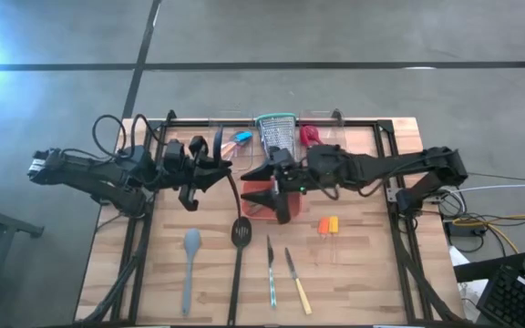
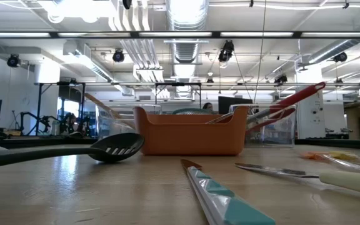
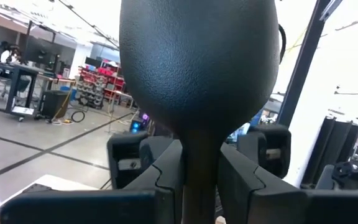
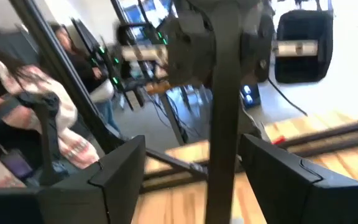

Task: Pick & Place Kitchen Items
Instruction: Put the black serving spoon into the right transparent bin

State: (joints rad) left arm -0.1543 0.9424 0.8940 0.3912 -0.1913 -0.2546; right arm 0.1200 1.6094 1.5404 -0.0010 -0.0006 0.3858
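My left gripper is above the table's middle, shut on a black spoon. The spoon's bowl fills the left wrist view. My right gripper faces it from the right, above the orange tray. It is open, and its fingers stand on either side of the spoon's black handle. On the table's near half lie a grey spatula, a black slotted turner, two small knives and orange-handled tools. My left gripper pinches the black spoon's handle just below the bowl between its two fingers. The bowl stands above the fingers in the wrist view and the handle runs down between them. The spoon is lifted clear of the table.
An upright steel grater with teal rims, a red spoon and a blue-handled tool are at the far edge. The low view shows the orange tray, the turner's head and the knives. People show beyond the table.
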